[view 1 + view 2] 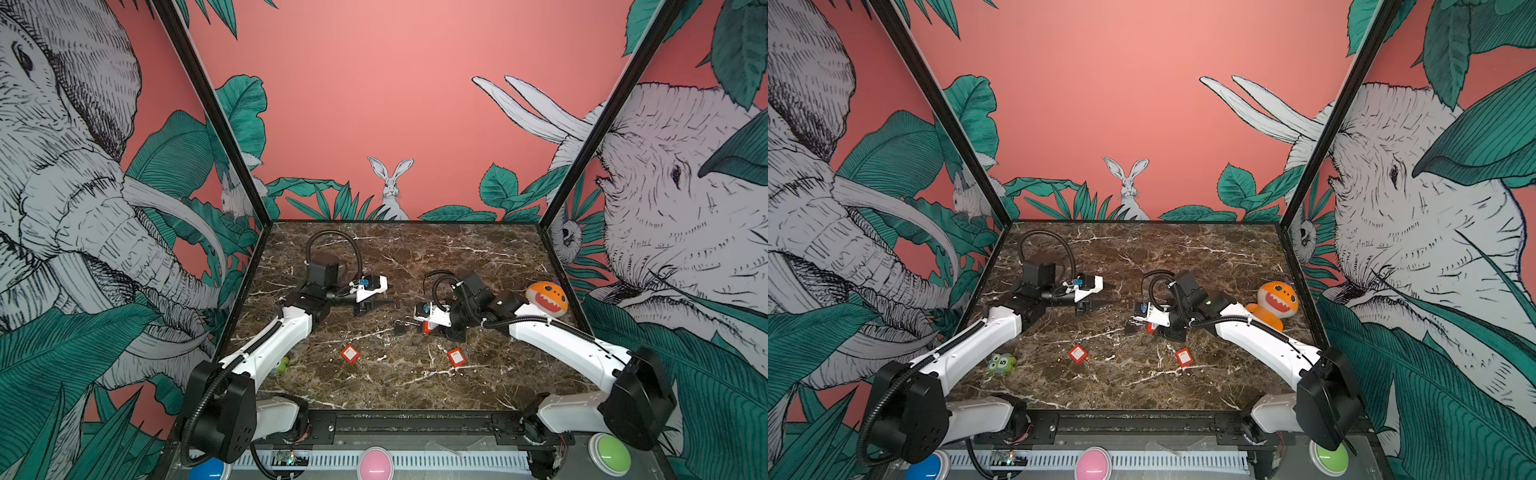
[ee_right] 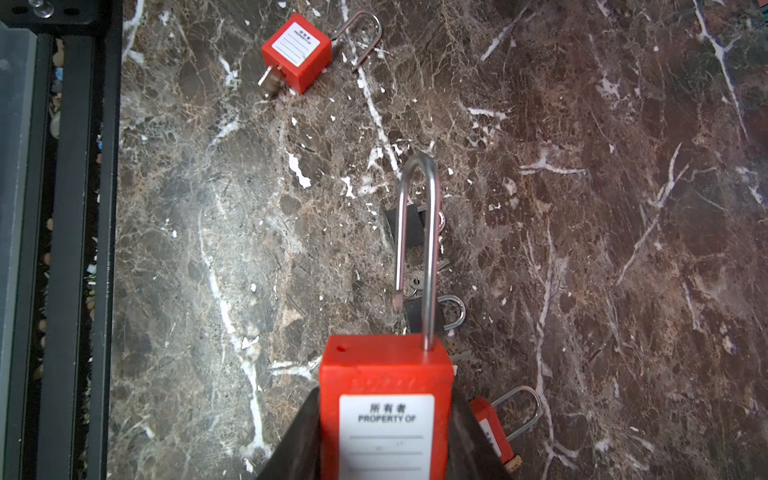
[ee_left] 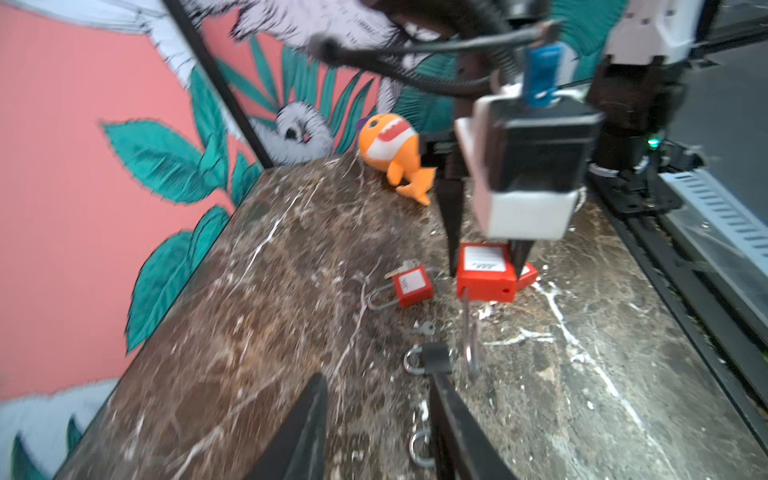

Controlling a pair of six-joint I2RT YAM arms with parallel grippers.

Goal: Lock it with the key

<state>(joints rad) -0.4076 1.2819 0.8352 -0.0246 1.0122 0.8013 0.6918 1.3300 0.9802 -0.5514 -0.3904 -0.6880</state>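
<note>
My right gripper is shut on the body of a red padlock, held well above the marble. Its steel shackle is sprung open. In the left wrist view this red padlock sits between the right fingers. A small silver key lies loose on the table under the shackle, between two small black padlocks. My left gripper hovers open and empty, high above the table and short of the key. In a top view the left gripper is up-left of the right gripper.
Another red padlock with a key in its base lies nearer the front rail, and one more lies beside the right fingers. An orange plush sits by the right wall. A green toy rests under the left arm.
</note>
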